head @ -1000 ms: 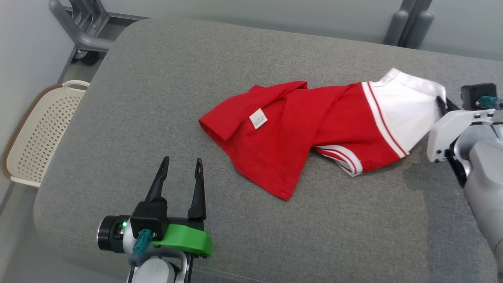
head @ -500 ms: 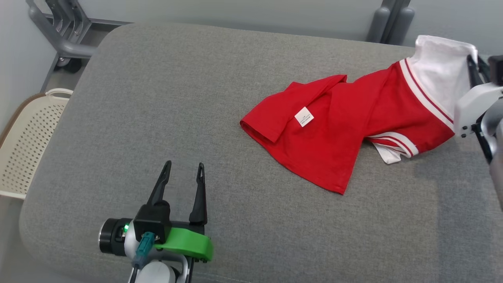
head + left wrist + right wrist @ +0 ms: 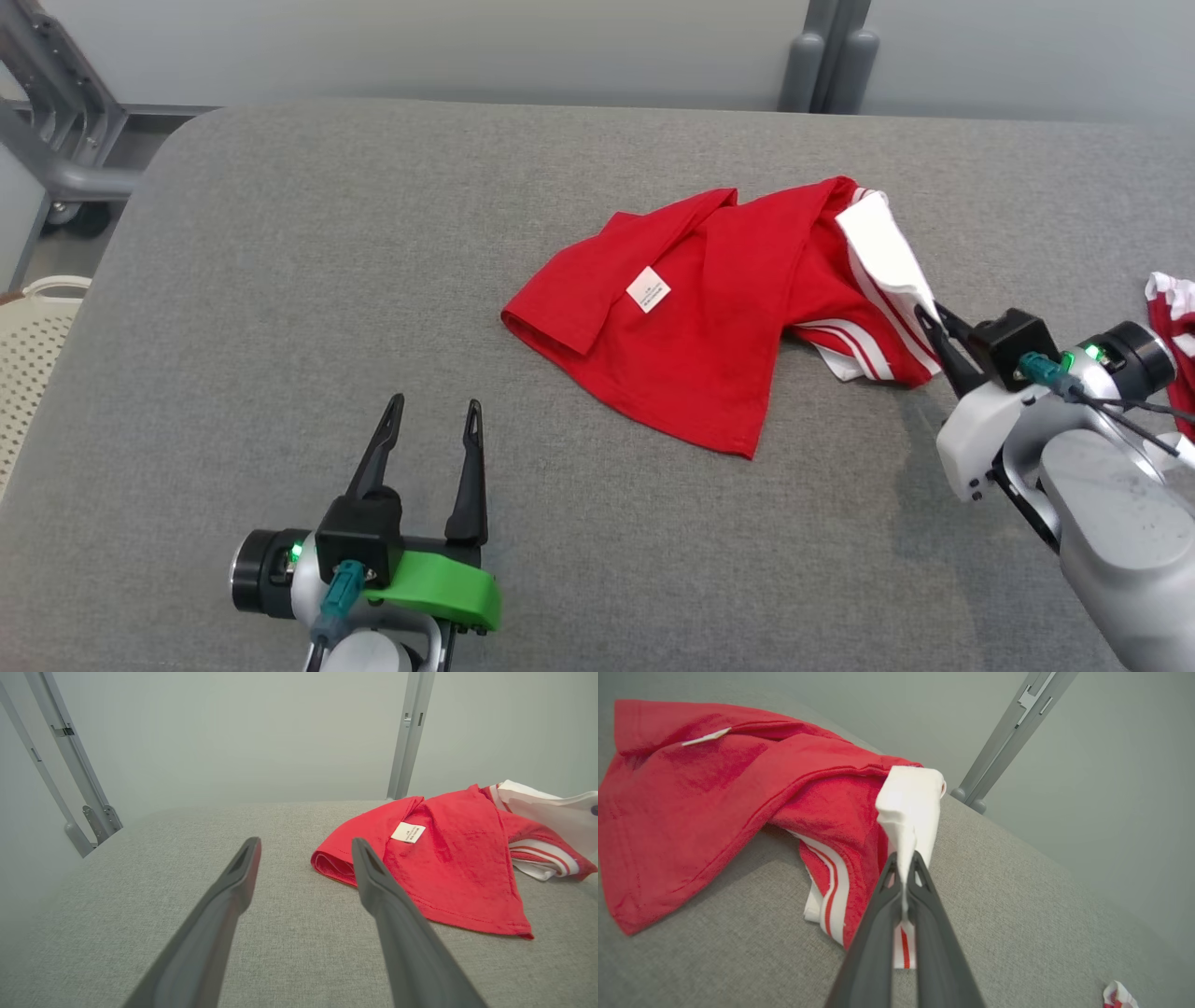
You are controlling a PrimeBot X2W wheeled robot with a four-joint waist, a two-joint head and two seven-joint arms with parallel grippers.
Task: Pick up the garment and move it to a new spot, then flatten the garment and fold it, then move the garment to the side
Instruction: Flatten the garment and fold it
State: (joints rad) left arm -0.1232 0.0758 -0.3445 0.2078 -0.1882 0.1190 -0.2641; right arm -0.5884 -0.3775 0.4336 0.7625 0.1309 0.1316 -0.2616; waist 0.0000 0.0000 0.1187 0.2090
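Observation:
The garment (image 3: pixel 691 327) is a red shirt with a white, red-striped sleeve and a small white label, lying crumpled on the grey padded surface (image 3: pixel 280 280). My right gripper (image 3: pixel 929 317) is shut on the white sleeve end, which rises as a narrow fold from its fingertips; the right wrist view shows the garment (image 3: pixel 705 793) with white cloth pinched between the closed fingers (image 3: pixel 903 868). My left gripper (image 3: pixel 434 411) stands open at the lower left, well clear of the garment. In the left wrist view the garment (image 3: pixel 444 858) lies to the right of the open fingers (image 3: pixel 243 868).
A second red-and-white piece of cloth (image 3: pixel 1172 317) lies at the right edge. A perforated cream basket (image 3: pixel 28 355) sits off the surface's left side. Grey metal frames (image 3: pixel 56 140) and posts (image 3: pixel 831 56) stand behind the surface.
The head camera has swung, shifting the whole picture. My right gripper has come inward with the white sleeve, so the garment is bunched closer together. The left gripper has moved a little to the right.

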